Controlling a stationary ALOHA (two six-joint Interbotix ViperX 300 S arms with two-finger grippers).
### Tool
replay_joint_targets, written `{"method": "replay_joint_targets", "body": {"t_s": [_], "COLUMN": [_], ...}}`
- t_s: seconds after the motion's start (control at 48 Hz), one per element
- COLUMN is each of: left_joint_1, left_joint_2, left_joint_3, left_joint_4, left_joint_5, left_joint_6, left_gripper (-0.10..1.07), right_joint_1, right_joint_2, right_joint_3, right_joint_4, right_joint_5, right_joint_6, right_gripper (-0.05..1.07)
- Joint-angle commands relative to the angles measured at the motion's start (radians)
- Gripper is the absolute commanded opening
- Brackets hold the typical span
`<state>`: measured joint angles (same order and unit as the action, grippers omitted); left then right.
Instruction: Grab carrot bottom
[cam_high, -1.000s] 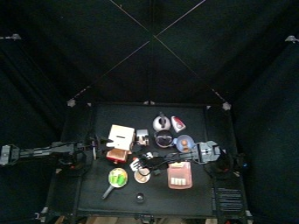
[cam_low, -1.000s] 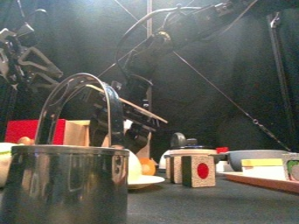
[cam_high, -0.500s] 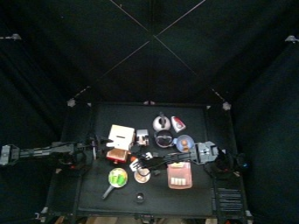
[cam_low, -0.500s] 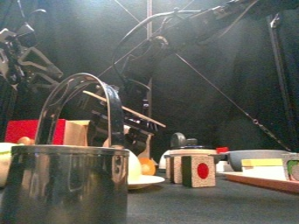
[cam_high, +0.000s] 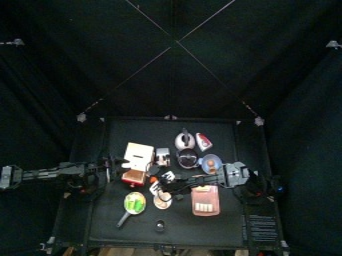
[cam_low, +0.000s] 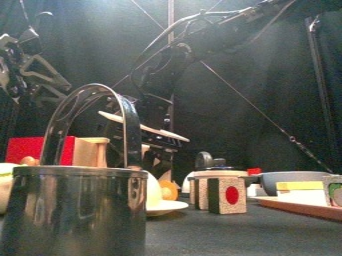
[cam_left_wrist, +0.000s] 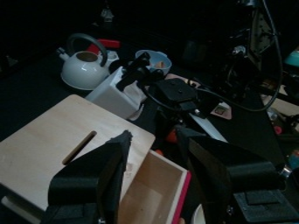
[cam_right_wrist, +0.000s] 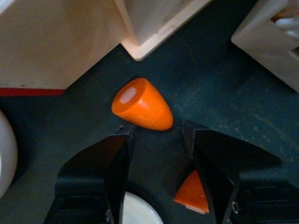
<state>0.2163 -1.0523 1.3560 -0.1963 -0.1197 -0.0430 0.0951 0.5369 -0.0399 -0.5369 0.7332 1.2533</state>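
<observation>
The carrot (cam_right_wrist: 142, 105) is a short orange stub lying on the black table between a wooden board (cam_right_wrist: 59, 35) and a white dish (cam_right_wrist: 5, 166). My right gripper (cam_right_wrist: 162, 136) hovers just short of it, open, one jaw on each side and nothing between them. A second orange piece (cam_right_wrist: 195, 192) lies beside the right jaw, near the dish. In the top view the right gripper (cam_high: 163, 186) reaches in to the table's middle. My left gripper (cam_left_wrist: 163, 166) rests open at the left over the board (cam_left_wrist: 65, 149) and a red box (cam_left_wrist: 158, 188).
A white kettle (cam_high: 185, 139), a pink tray (cam_high: 205, 201), a green item (cam_high: 134, 204) and the red box (cam_high: 134, 177) crowd the table. A steel pot (cam_low: 80, 210) stands at the front edge, and a block with a red dot (cam_low: 225, 193) sits further right.
</observation>
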Motion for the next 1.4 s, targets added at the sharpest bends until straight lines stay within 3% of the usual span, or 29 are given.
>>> {"method": "replay_joint_targets", "body": {"t_s": [0.0, 0.312, 1.375], "left_joint_1": [0.003, 0.003, 0.018], "left_joint_2": [0.005, 0.003, 0.005], "left_joint_3": [-0.012, -0.009, -0.006], "left_joint_4": [0.002, 0.002, 0.002], "left_joint_5": [-0.005, -0.005, -0.005], "left_joint_6": [-0.002, 0.000, -0.002], "left_gripper": [0.84, 0.84, 0.84], "right_joint_1": [0.006, 0.003, -0.029], "right_joint_2": [-0.043, -0.034, 0.023], "right_joint_3": [-0.034, -0.029, -0.023], "right_joint_4": [-0.029, -0.109, -0.118], "right_joint_5": [-0.008, -0.040, -0.106], "right_joint_6": [-0.014, -0.015, -0.015], "right_gripper": [0.83, 0.83, 0.76]}}
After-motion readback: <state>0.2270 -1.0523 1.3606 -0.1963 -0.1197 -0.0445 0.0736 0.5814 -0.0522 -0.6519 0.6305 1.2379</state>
